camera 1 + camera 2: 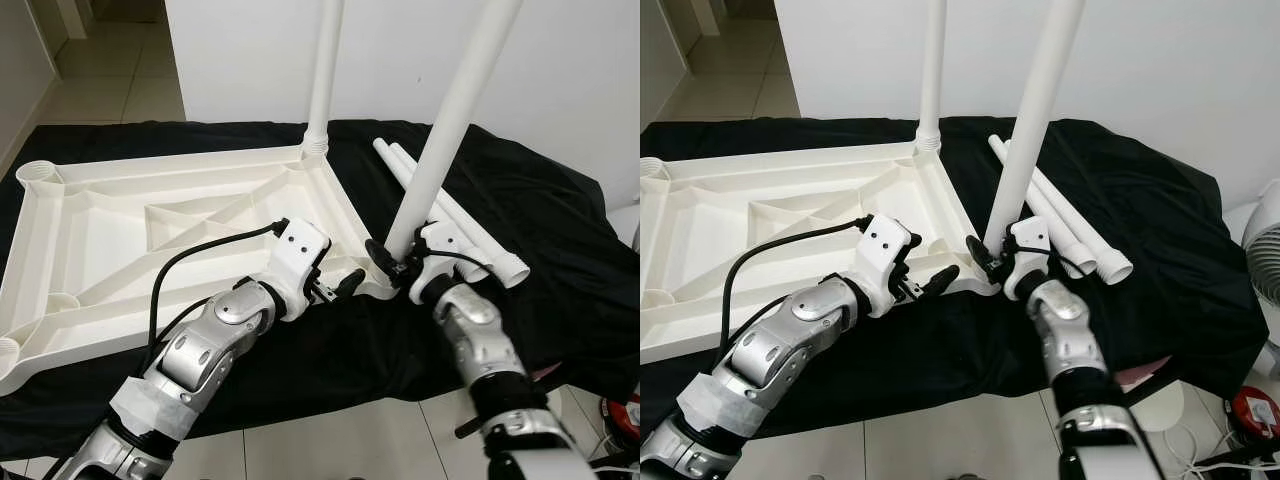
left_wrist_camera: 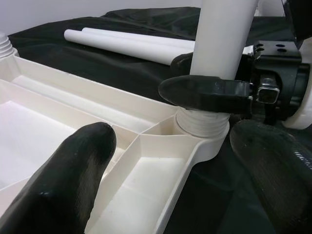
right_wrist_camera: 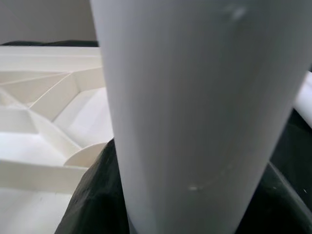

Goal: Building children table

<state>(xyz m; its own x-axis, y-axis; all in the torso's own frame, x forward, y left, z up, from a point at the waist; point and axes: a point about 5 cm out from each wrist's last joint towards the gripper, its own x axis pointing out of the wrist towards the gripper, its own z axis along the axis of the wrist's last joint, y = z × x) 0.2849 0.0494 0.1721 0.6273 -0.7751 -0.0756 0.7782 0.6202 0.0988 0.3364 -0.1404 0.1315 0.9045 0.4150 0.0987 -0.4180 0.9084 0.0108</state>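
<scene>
Nearest the head camera: two silver jointed arms reaching forward over a black cloth (image 1: pixel 540 230) spread across the work surface. On the left, the left gripper (image 1: pixel 340 287), black fingers spread apart, one fingertip (image 2: pixel 73 165) over the ribbed inner face of the upturned white plastic tabletop (image 1: pixel 150 230), the other beyond its outer edge, so straddling the rim just beside the near right corner socket (image 2: pixel 202 127). Clamped on nothing.

On the right, the right gripper (image 1: pixel 392 262), black fingers closed around the foot of a long white plastic table leg (image 1: pixel 450 110), just above its threaded end. Leg seated in that near corner socket, leaning slightly to the right as it rises out of frame. From the right wrist camera, white tube very close, dark finger pads (image 3: pixel 92 195) pressed on both sides.

Farther back, a second white tubular leg (image 1: pixel 325 70), upright in the far right corner socket of the tabletop. Open round sockets at the far left corner (image 1: pixel 38 173) and along the left edge. Tabletop lying underside up on the cloth, diagonal ribs facing the camera.

Beyond the right gripper, two loose white tubular legs (image 1: pixel 470 225) lying side by side on the cloth, touching each other. Pale tiled floor (image 1: pixel 330 440) below the cloth's near edge; white wall (image 1: pixel 240 60) behind.
</scene>
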